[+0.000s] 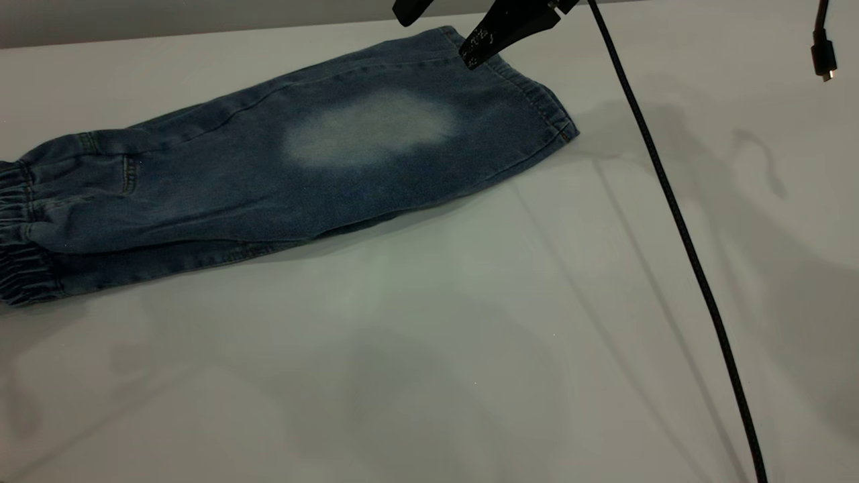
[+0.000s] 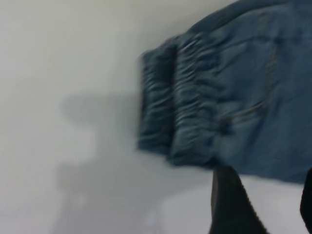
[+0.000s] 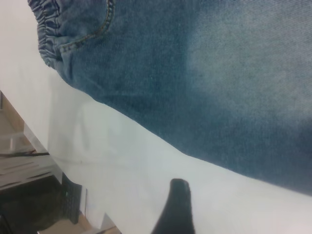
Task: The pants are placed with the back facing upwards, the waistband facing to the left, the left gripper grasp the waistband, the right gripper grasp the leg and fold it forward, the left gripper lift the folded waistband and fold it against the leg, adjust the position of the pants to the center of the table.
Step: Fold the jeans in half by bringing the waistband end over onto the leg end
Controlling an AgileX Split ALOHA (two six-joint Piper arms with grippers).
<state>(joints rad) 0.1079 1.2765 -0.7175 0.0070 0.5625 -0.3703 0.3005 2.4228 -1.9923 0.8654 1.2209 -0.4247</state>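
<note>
The pants [image 1: 282, 168] lie flat on the white table [image 1: 470, 349], already doubled lengthwise, waistband [image 1: 17, 235] at the left edge so my left hand [image 2: 258, 204] can reach it. That hand hovers just beside the ruched elastic, fingers spread and holding nothing. My right hand [image 1: 446, 23] hangs over the far hem of the leg [image 1: 402, 127], fingers apart, off the cloth. The denim is soft and thick, with a pale oval faded patch [image 1: 369, 127].
</note>
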